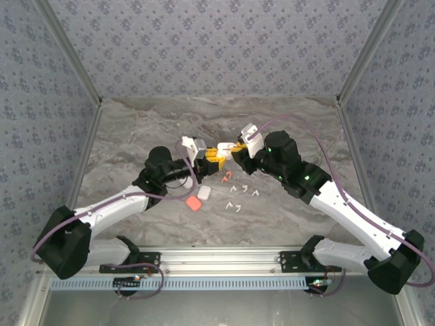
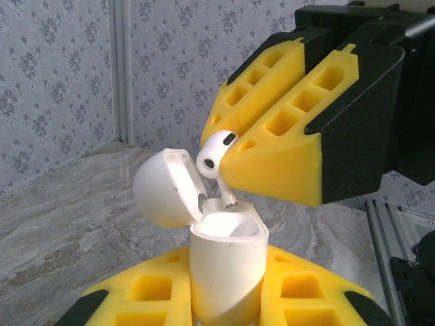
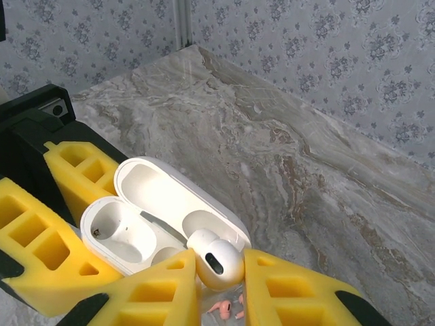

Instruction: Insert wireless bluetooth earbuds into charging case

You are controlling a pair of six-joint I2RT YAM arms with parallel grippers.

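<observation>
Above the middle of the bench [image 1: 136, 122] the two arms meet tip to tip. The left gripper [image 2: 228, 302] is clamped narrow on the white charging case [image 2: 228, 272], holding it upright between its yellow fingers [image 2: 156, 288], with the rounded lid [image 2: 160, 190] hinged open and tipped back. The right gripper [image 3: 217, 272] pinches one white earbud [image 3: 216, 261] between its wedge-shaped tips. The bud is glossy, with a bulbous head bearing a dark oval grille and a short stem ending in a silvery tip. Seen from the left wrist, that stem points down at the mouth of the case; whether it touches the rim cannot be told. From the right wrist, the case's far well lies bare, with a small dark contact at its bottom. On the bench below, nearer the front edge, several loose white earbuds [image 1: 238, 197] are scattered, hook-shaped and tiny, with a coral-red pair [image 1: 227, 176] beside them. A coral case [image 1: 194, 204] and a white case [image 1: 204, 193] lie touching, just to their left.
</observation>
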